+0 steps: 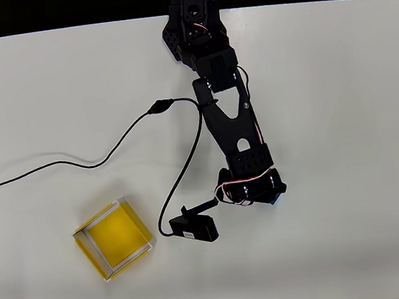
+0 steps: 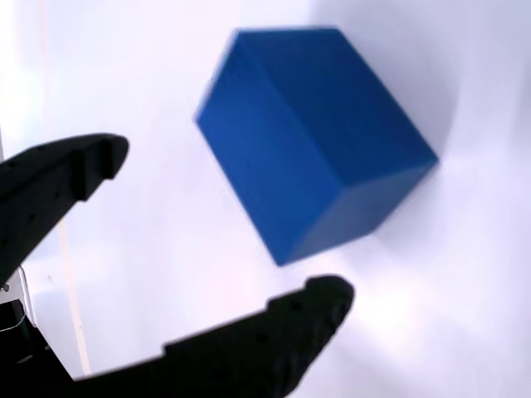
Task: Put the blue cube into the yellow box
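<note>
Wrist view: end effector [image 2: 224,224] spread open, both black fingers apart, nothing between them. Blue cube [image 2: 311,137] sits on the white counter [image 2: 465,315] just ahead of the fingertips, turned corner-on, not touched; slightly blurred.

Overhead view: black arm [image 1: 228,117] reaches from the far edge toward the middle of the counter [image 1: 334,69]. Yellow box [image 1: 114,238] lower left, open-topped, rotated, nothing inside, well apart from the arm. Black cabled module [image 1: 194,228] lies between box and arm, its cable [image 1: 78,160] trailing left
</note>
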Controlling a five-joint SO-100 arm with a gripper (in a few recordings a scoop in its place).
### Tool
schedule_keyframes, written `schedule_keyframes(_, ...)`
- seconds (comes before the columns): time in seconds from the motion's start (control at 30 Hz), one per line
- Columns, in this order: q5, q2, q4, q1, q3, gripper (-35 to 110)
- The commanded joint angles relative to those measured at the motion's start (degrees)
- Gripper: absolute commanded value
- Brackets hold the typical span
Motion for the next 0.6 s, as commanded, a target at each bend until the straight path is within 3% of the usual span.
schedule_keyframes(0.0,-0.44,2.99,-0.44,-0.09,-1.05,46)
schedule_keyframes(0.2,0.09,0.88,-2.37,-0.26,-0.79,46)
schedule_keyframes(0.37,0.70,-2.37,-3.08,-0.09,-1.58,62)
schedule_keyframes(0.57,0.62,-4.22,-4.39,-0.44,-2.37,58)
